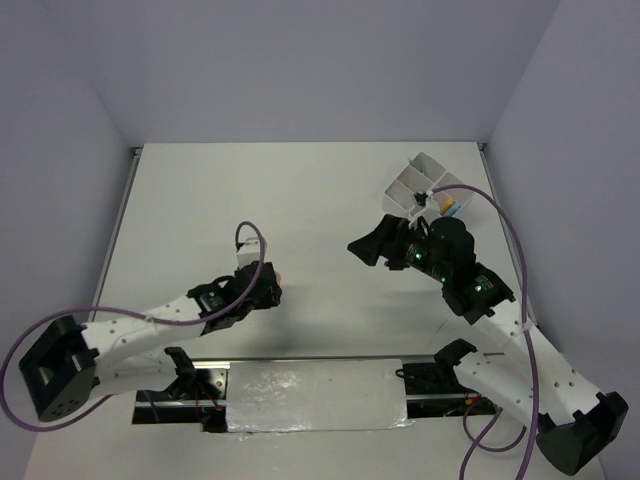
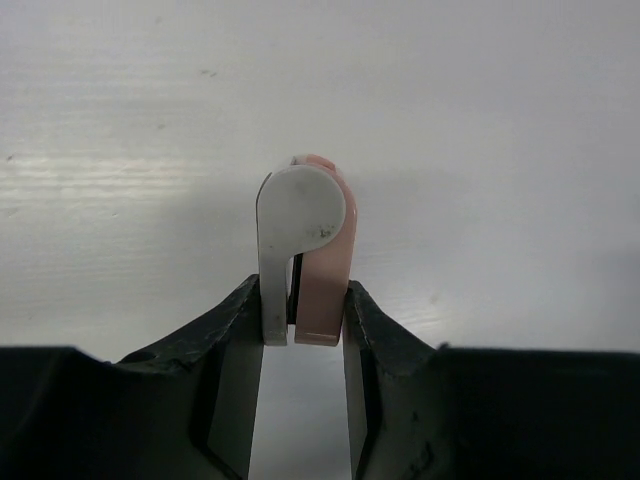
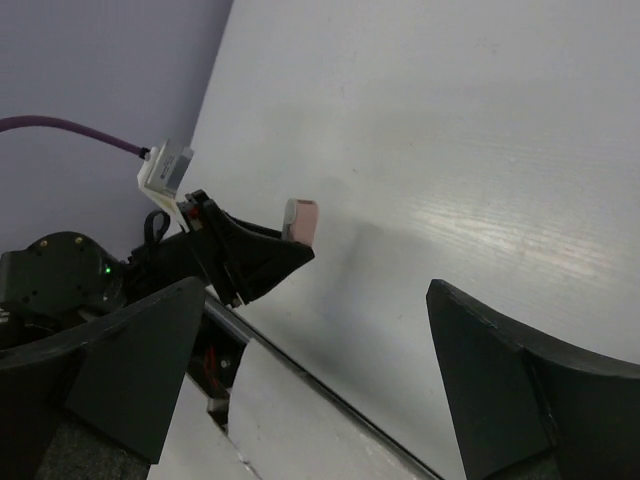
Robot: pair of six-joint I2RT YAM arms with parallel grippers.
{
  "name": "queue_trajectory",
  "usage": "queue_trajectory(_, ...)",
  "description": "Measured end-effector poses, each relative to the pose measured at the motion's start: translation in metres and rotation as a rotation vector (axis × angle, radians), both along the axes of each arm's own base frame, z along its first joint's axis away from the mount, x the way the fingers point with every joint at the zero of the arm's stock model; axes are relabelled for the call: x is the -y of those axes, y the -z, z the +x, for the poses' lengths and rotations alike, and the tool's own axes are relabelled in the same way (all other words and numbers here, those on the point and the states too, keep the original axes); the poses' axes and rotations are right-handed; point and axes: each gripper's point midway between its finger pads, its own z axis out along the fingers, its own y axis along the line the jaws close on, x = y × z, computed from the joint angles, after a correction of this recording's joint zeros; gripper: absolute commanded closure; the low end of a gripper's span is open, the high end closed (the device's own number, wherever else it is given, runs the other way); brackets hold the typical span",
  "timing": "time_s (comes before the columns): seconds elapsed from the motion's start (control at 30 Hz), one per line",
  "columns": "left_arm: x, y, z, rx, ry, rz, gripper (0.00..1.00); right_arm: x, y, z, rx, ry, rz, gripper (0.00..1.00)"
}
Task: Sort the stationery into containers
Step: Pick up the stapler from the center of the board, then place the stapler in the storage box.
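A short pink and white stationery piece is held on edge above the table, its rounded end pointing away from the camera. My left gripper is shut on it, one finger pressed against each flat side. The same piece shows in the right wrist view, sticking out of the left fingers. From above, the left gripper is left of the middle of the table. The white divided tray sits at the far right, with small orange and blue pieces in one compartment. My right gripper hovers open just in front of the tray, holding nothing.
The right arm's body covers part of the tray's near side. A purple cable loops above the left wrist. A metal mounting plate runs along the near edge between the arm bases. Walls close in the table on three sides.
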Motion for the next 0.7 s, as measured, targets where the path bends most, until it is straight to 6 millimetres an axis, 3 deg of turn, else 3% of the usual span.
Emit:
queue_trajectory(0.2,0.025,-0.064,-0.007,0.284,0.208,-0.224,1.0,-0.017,-0.014,-0.003,0.053,-0.073,0.047,0.0)
queue_trajectory(0.37,0.044,-0.106,-0.015,0.46,0.368,-0.313,1.0,-0.052,0.006,-0.015,0.013,-0.169,0.013,0.02)
queue_trajectory(0.57,0.066,-0.133,-0.034,0.578,0.558,-0.337,1.0,-0.085,0.022,-0.029,0.004,-0.24,-0.025,0.17)
queue_trajectory(0.7,0.072,-0.13,-0.042,0.594,0.63,-0.307,1.0,-0.101,0.027,-0.033,0.003,-0.272,-0.034,0.28)
